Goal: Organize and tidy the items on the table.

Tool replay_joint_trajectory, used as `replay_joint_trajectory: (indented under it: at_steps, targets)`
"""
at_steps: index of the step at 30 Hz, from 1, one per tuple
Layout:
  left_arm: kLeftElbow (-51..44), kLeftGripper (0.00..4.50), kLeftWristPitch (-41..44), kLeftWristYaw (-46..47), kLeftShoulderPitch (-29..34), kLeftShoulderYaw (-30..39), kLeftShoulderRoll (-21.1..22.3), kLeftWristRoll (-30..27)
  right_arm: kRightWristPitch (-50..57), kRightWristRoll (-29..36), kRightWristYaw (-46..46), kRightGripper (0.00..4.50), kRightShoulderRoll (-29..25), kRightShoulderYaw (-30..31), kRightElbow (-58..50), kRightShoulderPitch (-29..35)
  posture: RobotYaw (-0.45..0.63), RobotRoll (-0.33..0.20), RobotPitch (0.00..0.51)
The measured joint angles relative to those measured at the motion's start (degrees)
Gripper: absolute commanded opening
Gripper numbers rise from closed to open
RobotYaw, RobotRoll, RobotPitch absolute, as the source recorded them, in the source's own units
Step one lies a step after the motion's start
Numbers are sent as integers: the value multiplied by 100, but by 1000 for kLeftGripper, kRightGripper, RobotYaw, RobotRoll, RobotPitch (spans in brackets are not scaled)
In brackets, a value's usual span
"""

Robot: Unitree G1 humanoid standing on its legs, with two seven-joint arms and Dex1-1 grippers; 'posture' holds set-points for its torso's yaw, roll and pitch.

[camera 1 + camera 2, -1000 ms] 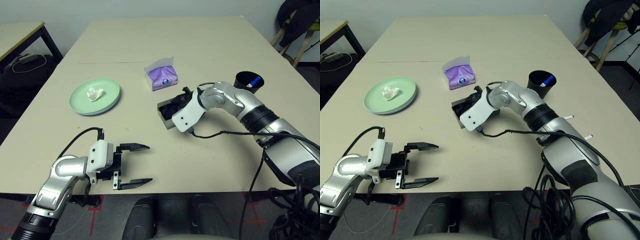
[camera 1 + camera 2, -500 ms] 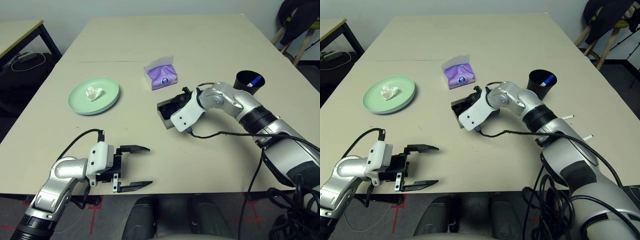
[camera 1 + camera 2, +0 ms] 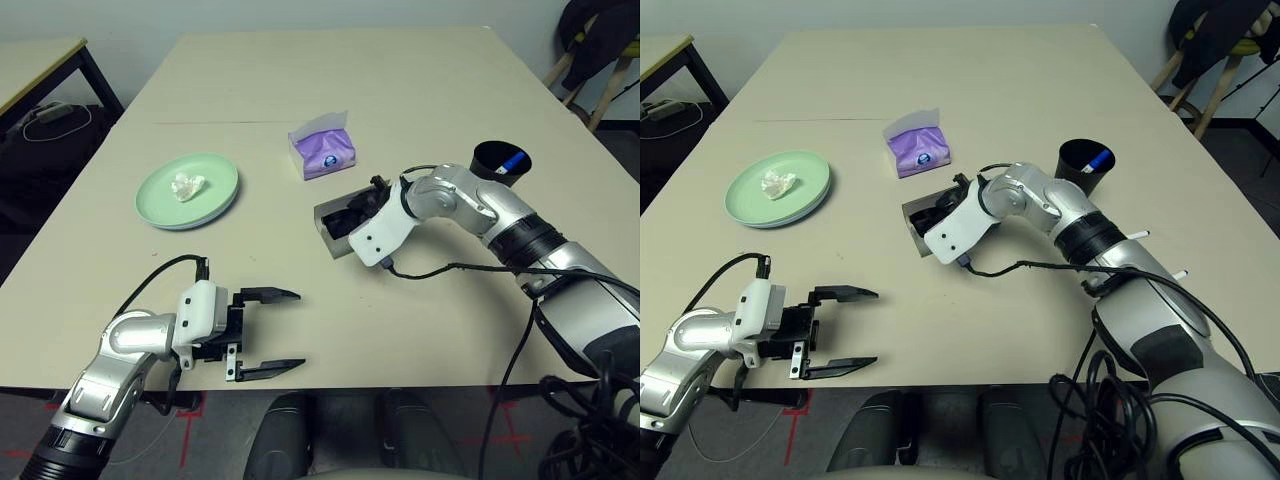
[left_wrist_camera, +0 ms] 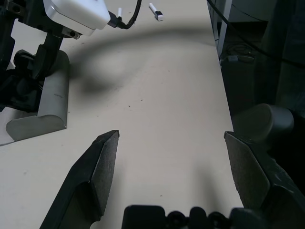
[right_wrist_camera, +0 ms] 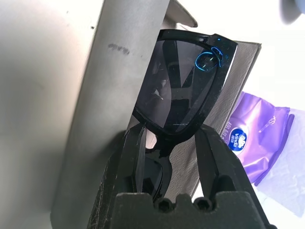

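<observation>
1. Spanning most of the frame, the large beige matte table (image 3: pixel 420 90) carries everything.
2. Right pincer (image 5: pixel 177 143), at frame centre, has its fingers clamped on the glossy black plastic sunglasses (image 5: pixel 183 86), which sit at the mouth of the open grey glasses case (image 3: pixel 330 222).
3. Left pincer (image 3: pixel 268 332), lower left, hangs spread wide with nothing between its fingers, just above the table's near edge.
4. Mint green round plate (image 3: pixel 205 195), left of centre, holds a crumpled white tissue (image 3: pixel 187 185).
5. Purple soft tissue pack (image 3: pixel 323 150) lies just above the case.
6. Black round cup (image 3: pixel 497 163), at right, holds a blue-tipped marker (image 3: pixel 510 160).
</observation>
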Motion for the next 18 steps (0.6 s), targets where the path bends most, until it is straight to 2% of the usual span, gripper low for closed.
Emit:
replay_joint_trajectory:
  at_steps: [8,16,18]
  targets:
    - [0,4500,-1,0,0,-1,-3,1,3,135,235,1736,-47,-12,-185,54,97,0,121]
    - [23,4500,-4,-1,-17,-2,-9,4,117,471,503,4444,-158,-228,-570,173,93,0,119]
    - [30,4500,-7,-2,-25,-3,-10,4,139,508,529,4480,-189,-253,-636,172,91,0,117]
